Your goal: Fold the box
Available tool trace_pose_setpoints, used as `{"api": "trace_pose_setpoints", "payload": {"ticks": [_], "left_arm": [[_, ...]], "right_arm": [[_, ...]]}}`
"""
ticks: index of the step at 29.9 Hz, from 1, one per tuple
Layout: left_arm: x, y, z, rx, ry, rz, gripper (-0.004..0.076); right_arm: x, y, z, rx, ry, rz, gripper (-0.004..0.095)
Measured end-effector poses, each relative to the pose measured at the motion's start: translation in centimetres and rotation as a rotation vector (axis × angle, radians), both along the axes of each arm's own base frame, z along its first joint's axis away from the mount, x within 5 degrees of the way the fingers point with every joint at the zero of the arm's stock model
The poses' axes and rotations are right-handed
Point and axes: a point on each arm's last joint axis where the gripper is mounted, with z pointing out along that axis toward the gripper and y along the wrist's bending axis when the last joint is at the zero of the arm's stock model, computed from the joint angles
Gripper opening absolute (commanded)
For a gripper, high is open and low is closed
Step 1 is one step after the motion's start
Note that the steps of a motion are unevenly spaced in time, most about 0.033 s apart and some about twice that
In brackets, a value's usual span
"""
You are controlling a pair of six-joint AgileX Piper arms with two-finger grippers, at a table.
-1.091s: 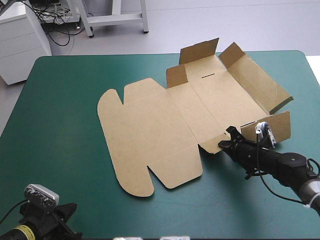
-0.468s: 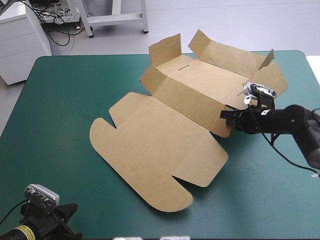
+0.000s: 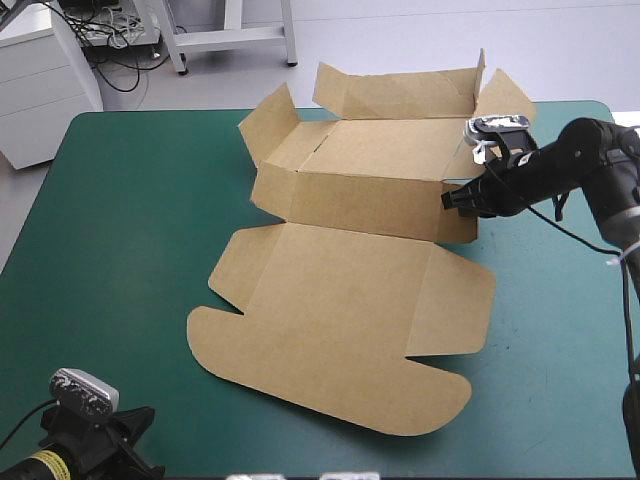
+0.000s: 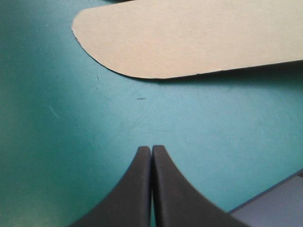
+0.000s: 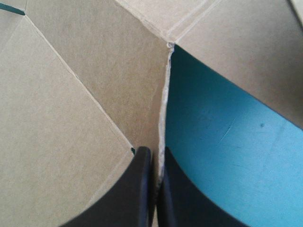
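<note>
The brown box [image 3: 345, 300] lies across the table's middle, its lid flat toward the near edge and several walls raised at the far side. My right gripper [image 3: 452, 198] is shut on the box at the right end of its front wall [image 3: 360, 205]. In the right wrist view the board edge [image 5: 163, 113] runs between the black fingers [image 5: 137, 189]. My left gripper [image 4: 151, 150] is shut on nothing, low over the teal-green cover near the table's near left corner, with the lid's rounded edge [image 4: 189, 38] ahead of it.
Bare teal-green cover [image 3: 120, 220] lies left of the box and to its right [image 3: 560, 330]. The raised back flaps [image 3: 400, 90] stand close to the table's far edge.
The right gripper has lifted the box's wall and carried it toward the far right. The whole sheet has turned and slid, and more walls now stand. The left arm has not moved.
</note>
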Motion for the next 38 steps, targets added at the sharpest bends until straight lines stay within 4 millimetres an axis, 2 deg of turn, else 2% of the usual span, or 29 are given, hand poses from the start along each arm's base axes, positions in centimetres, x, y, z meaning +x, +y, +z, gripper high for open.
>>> {"api": "trace_pose_setpoints", "payload": {"ticks": [3,8,16,19,24,34,38], "left_arm": [[0.0,0.0,0.0,0.0,0.0,0.0,-0.0032],[0.0,0.0,0.0,0.0,0.0,0.0,-0.0032],[0.0,0.0,0.0,0.0,0.0,0.0,-0.0032],[0.0,0.0,0.0,0.0,0.0,0.0,-0.0032],[0.0,0.0,0.0,0.0,0.0,0.0,-0.0032],[0.0,0.0,0.0,-0.001,0.0,0.0,-0.0032],[0.0,0.0,0.0,-0.001,0.0,0.0,-0.0032]], "right_arm": [[1.0,0.4,0.3,-0.069,-0.024,0.055,-0.0018],[2.0,2.3,0.3,-0.172,-0.064,0.174,-0.0018],[3.0,7.6,0.2,-0.366,-0.182,0.475,-0.0019],[2.6,10.0,0.3,-0.432,-0.285,0.647,-0.0023],[2.2,12.7,0.9,-0.52,-0.477,0.838,-0.0024],[2.3,14.4,1.8,-0.707,-0.727,1.057,-0.0023],[2.3,14.8,1.8,-0.704,-0.753,1.052,-0.0023]]}}
